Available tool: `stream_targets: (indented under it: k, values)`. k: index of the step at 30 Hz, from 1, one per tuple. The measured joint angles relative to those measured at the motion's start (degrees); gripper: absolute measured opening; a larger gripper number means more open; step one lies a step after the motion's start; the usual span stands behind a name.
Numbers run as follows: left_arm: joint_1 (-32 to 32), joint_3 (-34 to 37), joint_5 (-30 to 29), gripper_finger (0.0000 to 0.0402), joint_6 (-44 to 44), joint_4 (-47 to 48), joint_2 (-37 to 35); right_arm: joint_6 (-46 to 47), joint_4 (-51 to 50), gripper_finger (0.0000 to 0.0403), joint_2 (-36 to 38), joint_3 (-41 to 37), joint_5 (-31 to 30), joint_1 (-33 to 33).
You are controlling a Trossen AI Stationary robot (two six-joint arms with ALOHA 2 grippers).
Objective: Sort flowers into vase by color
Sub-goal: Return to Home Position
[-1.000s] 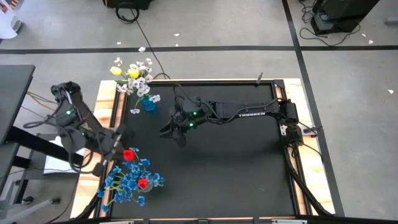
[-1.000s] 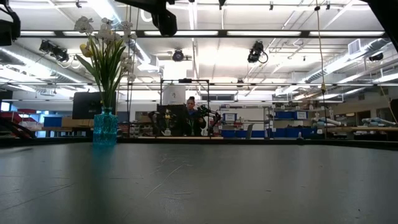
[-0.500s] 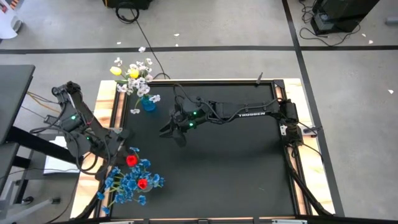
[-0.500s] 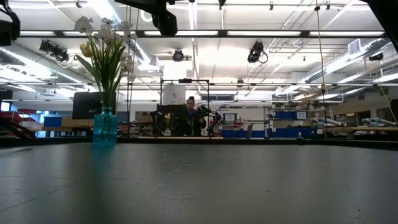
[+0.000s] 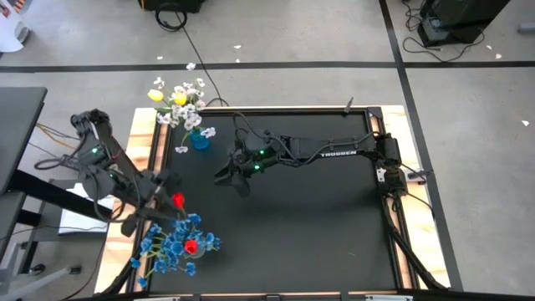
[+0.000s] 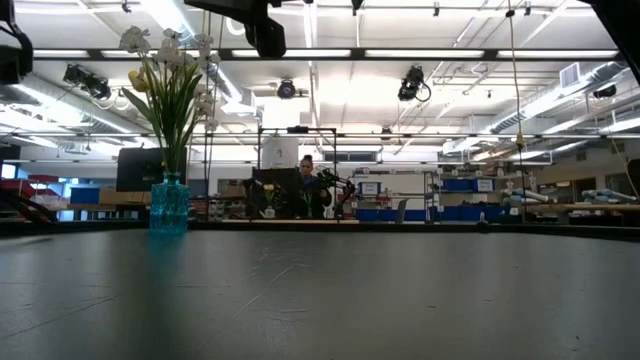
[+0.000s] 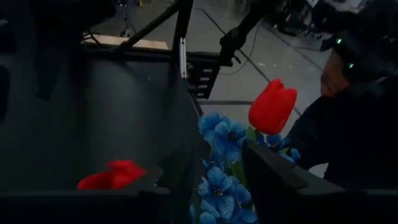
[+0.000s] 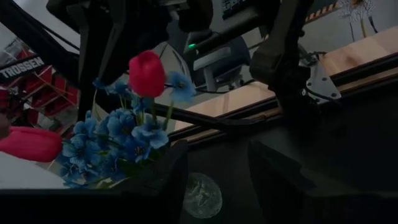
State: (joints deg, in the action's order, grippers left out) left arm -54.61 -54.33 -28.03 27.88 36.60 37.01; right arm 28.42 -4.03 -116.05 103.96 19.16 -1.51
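Left gripper (image 7: 214, 171) hangs at the bench's (image 5: 318, 226) left edge, jaws wide and empty, close over the blue flowers (image 5: 171, 245) and two red tulips (image 5: 178, 201) bunched together there. Right gripper (image 5: 231, 181) hovers mid-bench, also open, holding nothing. Back left, the blue vase (image 5: 199, 139) carries the yellow and white flowers (image 5: 177, 96). A person (image 6: 307, 185) shows far behind the bench.

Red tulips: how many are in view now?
2. One red tulip at the blue bunch's edge toward the blue vase; the other among its blossoms. More may be hidden.
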Motion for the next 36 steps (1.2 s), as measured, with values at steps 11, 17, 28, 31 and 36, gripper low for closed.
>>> stream_targets:
  k: [11,17,28,31,36]
  values:
    - [0.04,-0.64,-10.5,0.0146,0.99,0.31,-6.69,-0.91,-3.15,0.0169,1.95,0.0,-2.57,-0.01]
    - [0.76,-5.55,-22.32,0.013,-8.34,-0.06,-7.05,-8.65,-11.52,0.0133,8.62,0.0,-10.38,0.34]
    - [11.64,-6.84,-15.72,0.0023,-17.7,-11.66,1.14,-17.97,-16.51,0.0011,20.05,-1.24,-12.24,1.01]
    - [17.96,-6.84,-9.35,0.0007,-18.65,-15.79,5.19,-18.18,-16.55,0.0013,21.83,-1.64,-12.01,1.01]
    - [32.44,-6.75,3.51,0.0004,-18.64,-18.28,8.61,-19.57,-16.53,0.0006,23.48,-1.77,-12.04,1.01]
